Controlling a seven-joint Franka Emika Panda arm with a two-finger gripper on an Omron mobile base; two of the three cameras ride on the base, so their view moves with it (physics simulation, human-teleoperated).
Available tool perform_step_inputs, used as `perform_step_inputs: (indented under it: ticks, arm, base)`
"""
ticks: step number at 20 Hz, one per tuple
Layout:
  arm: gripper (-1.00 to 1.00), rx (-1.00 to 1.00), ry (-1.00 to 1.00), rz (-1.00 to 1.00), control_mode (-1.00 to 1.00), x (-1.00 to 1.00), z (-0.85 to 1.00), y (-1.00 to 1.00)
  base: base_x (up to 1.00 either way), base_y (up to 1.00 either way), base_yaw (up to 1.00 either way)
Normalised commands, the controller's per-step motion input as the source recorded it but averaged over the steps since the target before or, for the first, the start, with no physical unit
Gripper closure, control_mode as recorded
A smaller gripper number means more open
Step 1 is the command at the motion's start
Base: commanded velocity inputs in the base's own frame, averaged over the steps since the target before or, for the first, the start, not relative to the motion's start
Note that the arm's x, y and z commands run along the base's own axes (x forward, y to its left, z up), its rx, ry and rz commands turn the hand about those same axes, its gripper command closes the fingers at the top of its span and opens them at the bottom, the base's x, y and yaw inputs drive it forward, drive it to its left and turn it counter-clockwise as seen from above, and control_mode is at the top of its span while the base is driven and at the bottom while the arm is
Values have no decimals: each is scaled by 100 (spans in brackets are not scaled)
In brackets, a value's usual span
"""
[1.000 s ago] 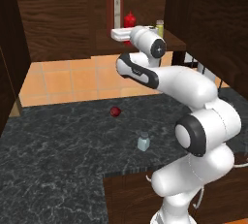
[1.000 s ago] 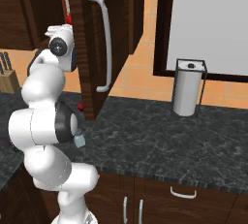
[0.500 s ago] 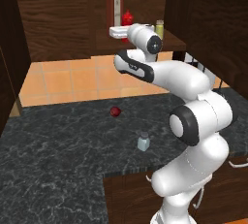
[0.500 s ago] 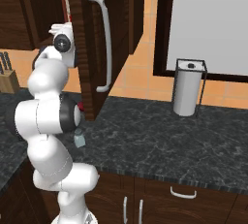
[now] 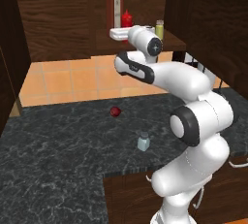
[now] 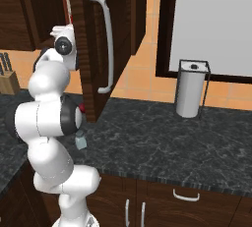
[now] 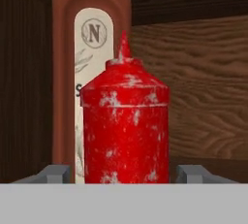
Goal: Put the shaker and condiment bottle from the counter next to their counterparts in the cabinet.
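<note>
- In the hand view the gripper point(image 7: 124, 174) stands open: one grey fingertip point(image 7: 54, 173) sits at lower left and the other at lower right, each clear of the condiment bottle point(image 7: 125, 126) between them.
- The tall red bottle point(image 7: 85, 48) rises just behind it, at upper left.
- In the left base view both stand on the cabinet point(image 5: 58, 19) shelf at top centre, the yellowish shaker point(image 5: 159, 29) to their right.
- A pale blue shaker point(image 5: 143, 141) stands on the counter point(image 5: 53, 150), lower centre, near a small dark-red round thing point(image 5: 115, 112).
</note>
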Motion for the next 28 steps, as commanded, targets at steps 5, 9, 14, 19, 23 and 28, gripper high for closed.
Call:
perform_step_inputs:
  ticks: [5,9,14,19,23,28]
  arm:
    - [-100,0,0,0,-100,-26,0,0]
    - [-100,0,0,-1,-100,-43,0,0]
    - [-100,1,0,-3,-100,-48,0,0]
    - [-100,8,0,-7,-100,-72,0,0]
    - [-100,11,0,-8,-100,-83,4,0]
    - [-100,10,0,-5,-100,-89,7,4]
  base:
    - [0,0,0]
    - [0,0,0]
    - [0,0,0]
    - [0,0,0]
    - [0,0,0]
    - [0,0,0]
